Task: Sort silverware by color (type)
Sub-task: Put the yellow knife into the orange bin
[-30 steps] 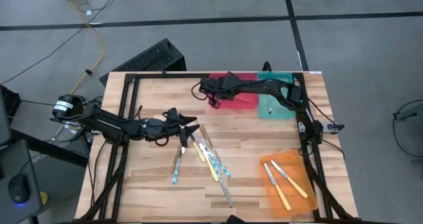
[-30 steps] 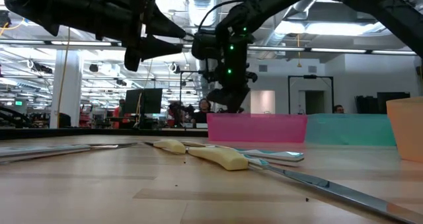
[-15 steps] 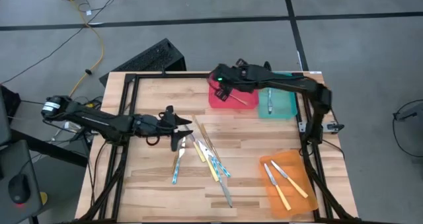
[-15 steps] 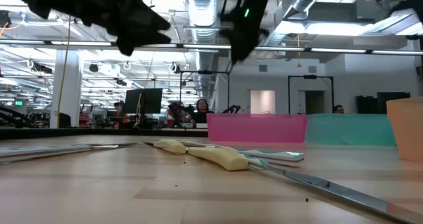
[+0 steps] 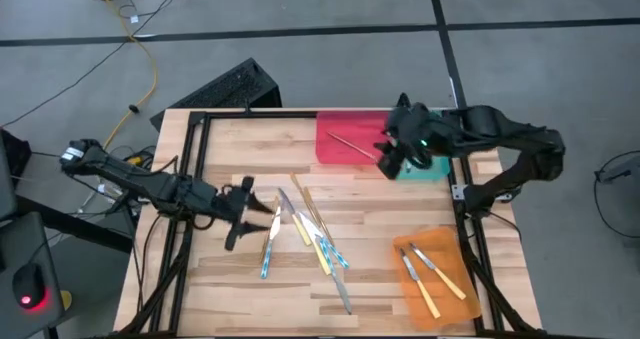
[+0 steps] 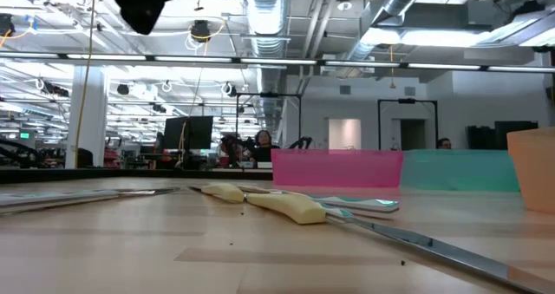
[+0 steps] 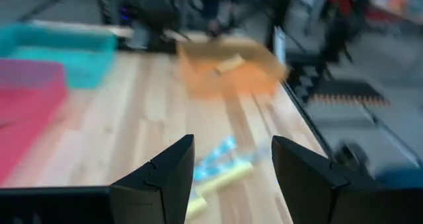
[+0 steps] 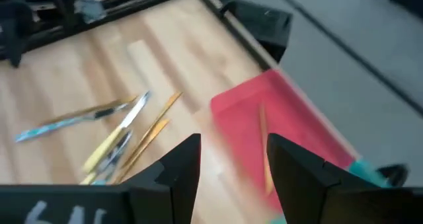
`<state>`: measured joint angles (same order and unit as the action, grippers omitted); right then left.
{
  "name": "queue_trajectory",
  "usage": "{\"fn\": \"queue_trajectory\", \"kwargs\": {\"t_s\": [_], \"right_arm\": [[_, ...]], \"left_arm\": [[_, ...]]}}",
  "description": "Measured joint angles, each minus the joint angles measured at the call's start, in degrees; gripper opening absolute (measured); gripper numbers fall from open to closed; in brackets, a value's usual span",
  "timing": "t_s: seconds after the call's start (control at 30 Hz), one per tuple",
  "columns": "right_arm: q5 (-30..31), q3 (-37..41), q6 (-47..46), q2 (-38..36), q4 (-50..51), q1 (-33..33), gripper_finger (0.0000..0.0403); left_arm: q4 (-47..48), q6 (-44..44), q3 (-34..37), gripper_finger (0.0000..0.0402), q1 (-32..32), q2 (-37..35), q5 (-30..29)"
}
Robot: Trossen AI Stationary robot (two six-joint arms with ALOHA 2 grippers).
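Note:
The silverware lies in a loose pile (image 5: 305, 231) on the bare wood at mid-table: yellow-handled knives (image 6: 290, 206), light-blue-handled pieces (image 5: 267, 257) and thin tan sticks (image 5: 312, 207). One tan stick (image 5: 350, 142) lies in the red tray (image 5: 335, 119). Two yellow-handled knives (image 5: 432, 276) lie in the orange tray (image 5: 455, 244). My left gripper (image 5: 240, 207) hangs open just left of the pile; its wrist view shows the open gripper (image 7: 231, 168) above a yellow and a blue handle. My right gripper (image 5: 390, 159) hovers open between the red tray and the teal tray (image 5: 435, 169), and the wrist view shows the gripper (image 8: 231, 164) empty.
Red, teal and orange trays stand along the table's far and right sides; the right arm covers much of the teal tray. A black metal frame (image 5: 190, 129) borders the table's left and far edges. Bare wood lies on the near left part (image 5: 220, 289).
My right gripper has swung from above the red tray's left end toward the table's right, over the seam between red and teal trays, rising out of the low view. My left gripper has drawn back from the pile toward the table's left edge and risen. The silverware has stayed put.

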<state>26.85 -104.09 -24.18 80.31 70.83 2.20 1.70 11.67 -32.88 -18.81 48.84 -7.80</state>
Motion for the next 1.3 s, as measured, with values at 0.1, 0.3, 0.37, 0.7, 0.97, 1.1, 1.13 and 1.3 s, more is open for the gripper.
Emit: {"fn": "queue_trajectory", "kwargs": {"t_s": [0.1,0.3,0.37,0.7,0.97,1.1,1.13,1.3], "right_arm": [[0.1,0.0,-5.48,-0.71,2.59,4.55,0.0195],[5.2,0.0,-12.17,1.52,3.69,12.86,0.0194],[7.28,0.02,-13.0,3.18,3.91,14.9,0.0194],[8.28,0.05,-12.85,11.53,3.89,19.97,0.0194],[7.78,0.07,-12.9,12.77,3.32,22.4,0.0194],[7.8,0.06,-13.76,12.71,3.1,23.78,0.0194],[7.8,0.06,-13.76,12.63,3.13,24.03,0.0194],[7.82,0.05,-13.77,12.7,3.14,25.12,0.0194]], "left_arm": [[3.38,1.48,0.02,0.0185,-4.17,1.6,-3.42],[8.3,13.97,0.04,0.0185,-9.95,7.81,-18.32],[8.37,16.87,0.04,0.0185,-11.24,10.72,-22.59],[-1.99,3.65,0.04,0.0185,-9.76,24.83,-24.59],[-6.59,-14.62,0.04,0.0185,1.11,30.27,-7.38],[-7.36,-20.44,0.04,0.0185,6.76,33.2,0.68],[-7.38,-21.51,0.04,0.0185,7.97,34.06,2.29],[-9.4,-26.15,0.04,0.0185,12.44,38.01,5.44]]}}
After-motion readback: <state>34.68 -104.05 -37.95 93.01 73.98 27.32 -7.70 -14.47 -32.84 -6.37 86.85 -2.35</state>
